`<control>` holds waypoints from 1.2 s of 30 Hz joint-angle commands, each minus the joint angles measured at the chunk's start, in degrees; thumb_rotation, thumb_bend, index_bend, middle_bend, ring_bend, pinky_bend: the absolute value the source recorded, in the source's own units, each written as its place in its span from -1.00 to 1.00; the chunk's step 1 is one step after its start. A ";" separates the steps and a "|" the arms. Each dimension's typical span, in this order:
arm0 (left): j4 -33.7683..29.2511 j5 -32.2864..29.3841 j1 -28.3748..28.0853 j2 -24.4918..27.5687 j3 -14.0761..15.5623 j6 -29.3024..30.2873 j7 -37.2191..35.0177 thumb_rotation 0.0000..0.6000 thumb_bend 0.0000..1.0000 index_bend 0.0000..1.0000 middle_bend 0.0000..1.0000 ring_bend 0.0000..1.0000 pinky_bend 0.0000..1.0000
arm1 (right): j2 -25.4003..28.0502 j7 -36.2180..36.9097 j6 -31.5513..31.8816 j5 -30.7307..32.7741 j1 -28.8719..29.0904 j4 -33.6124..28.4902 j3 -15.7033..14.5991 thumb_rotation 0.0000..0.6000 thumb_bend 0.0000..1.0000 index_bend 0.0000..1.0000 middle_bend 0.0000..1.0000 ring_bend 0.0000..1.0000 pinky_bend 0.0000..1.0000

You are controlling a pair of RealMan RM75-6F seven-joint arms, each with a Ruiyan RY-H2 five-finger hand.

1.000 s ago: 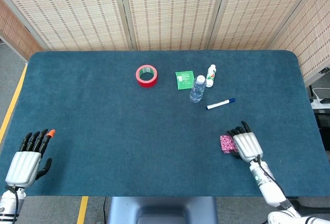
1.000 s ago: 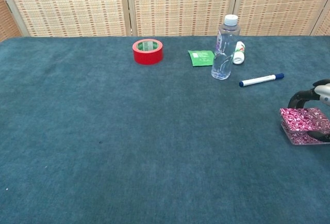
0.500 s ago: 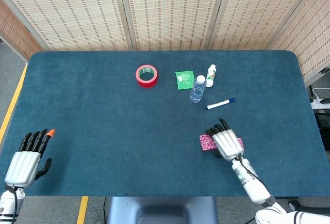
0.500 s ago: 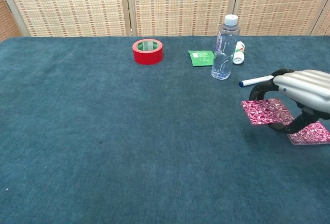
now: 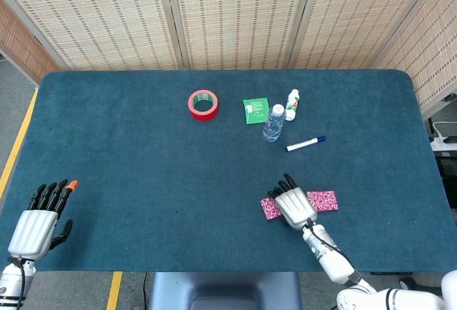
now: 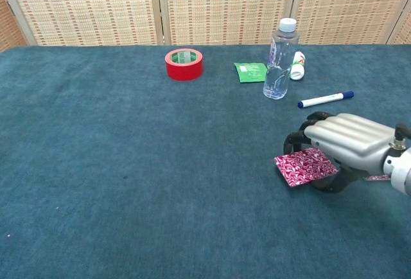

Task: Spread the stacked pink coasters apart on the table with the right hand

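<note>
My right hand [image 5: 291, 206] [image 6: 347, 143] is over the front right of the table and grips one pink patterned coaster [image 5: 270, 208] [image 6: 303, 166], fingers on top and thumb beneath. That coaster sticks out to the left of the hand and sits tilted. A second pink coaster [image 5: 323, 201] lies flat on the table just right of the hand; in the chest view only a sliver of the second coaster [image 6: 377, 177] shows behind the hand. At the front left edge my left hand [image 5: 32, 228] hovers with fingers straight and holds nothing.
At the back middle stand a red tape roll [image 5: 203, 104] [image 6: 184, 64], a green packet [image 5: 255, 109], a clear water bottle [image 5: 273, 123] [image 6: 280, 59] and a small white bottle [image 5: 292, 103]. A blue-capped marker [image 5: 305, 143] [image 6: 325, 99] lies just beyond the right hand.
The right hand has slid left from the right side, carrying the top coaster with it. The lower coaster stayed behind and now lies uncovered to its right. The left hand has not moved.
</note>
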 commanded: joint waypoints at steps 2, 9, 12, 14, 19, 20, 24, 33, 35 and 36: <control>-0.28 -0.05 -0.16 -0.11 0.07 -0.24 0.63 1.00 -0.09 -1.00 -1.00 -1.00 -0.91 | 0.89 -0.38 -0.30 0.76 0.18 -0.86 -0.44 1.00 -0.43 -1.00 -0.83 -1.00 -1.00; -0.46 -0.23 -0.20 -0.25 0.17 -0.43 1.53 1.00 -0.10 -1.00 -1.00 -1.00 -0.91 | 2.92 -0.79 0.57 1.57 -0.07 -2.54 -1.00 1.00 -0.43 -1.00 -0.84 -1.00 -1.00; -0.48 -0.16 -0.15 -0.24 0.22 -0.32 1.49 1.00 -0.10 -1.00 -1.00 -1.00 -0.91 | 5.16 1.40 3.13 -0.37 -1.61 -4.37 -1.72 1.00 -0.43 -1.00 -0.84 -1.00 -1.00; -0.44 -0.11 -0.14 -0.27 0.23 -0.26 1.53 1.00 -0.10 -1.00 -1.00 -1.00 -0.91 | 7.49 4.09 4.36 -1.87 -2.93 -5.55 -2.65 1.00 -0.43 -1.00 -0.85 -1.00 -1.00; -0.25 -0.19 -0.39 -0.56 0.31 -0.80 1.88 1.00 -0.10 -1.00 -1.00 -1.00 -0.91 | 12.29 7.68 5.29 -3.12 -5.01 -6.24 -4.47 1.00 -0.43 -1.00 -0.86 -1.00 -1.00; -0.32 -0.24 -0.51 -0.61 0.30 -1.02 2.10 1.00 -0.10 -1.00 -1.00 -1.00 -0.91 | 12.79 8.13 5.72 -3.45 -5.55 -5.80 -4.88 1.00 -0.43 -1.00 -0.86 -1.00 -1.00; -0.42 -0.22 -0.68 -0.86 0.36 -1.28 2.59 1.00 -0.10 -1.00 -1.00 -1.00 -0.91 | 13.45 9.83 4.46 -2.46 -6.13 -3.21 -5.25 1.00 -0.43 -1.00 -0.86 -1.00 -1.00; -0.66 -0.92 -0.85 -1.31 0.33 -1.79 3.92 1.00 -0.09 -1.00 -1.00 -1.00 -0.91 | 10.25 12.89 0.42 -0.96 -5.05 3.71 -3.86 1.00 -0.43 -0.86 -0.81 -1.00 -1.00; -0.40 -0.91 -0.82 -1.29 0.40 -1.79 3.72 1.00 -0.09 -1.00 -1.00 -1.00 -0.91 | 9.60 12.84 -0.04 -0.78 -4.84 4.53 -3.62 1.00 -0.43 -0.83 -0.79 -1.00 -1.00; -0.33 -0.91 -0.81 -1.29 0.40 -1.77 3.63 1.00 -0.09 -1.00 -1.00 -1.00 -0.91 | 9.33 12.78 -0.21 -0.67 -4.77 4.83 -3.52 1.00 -0.43 -0.82 -0.78 -1.00 -1.00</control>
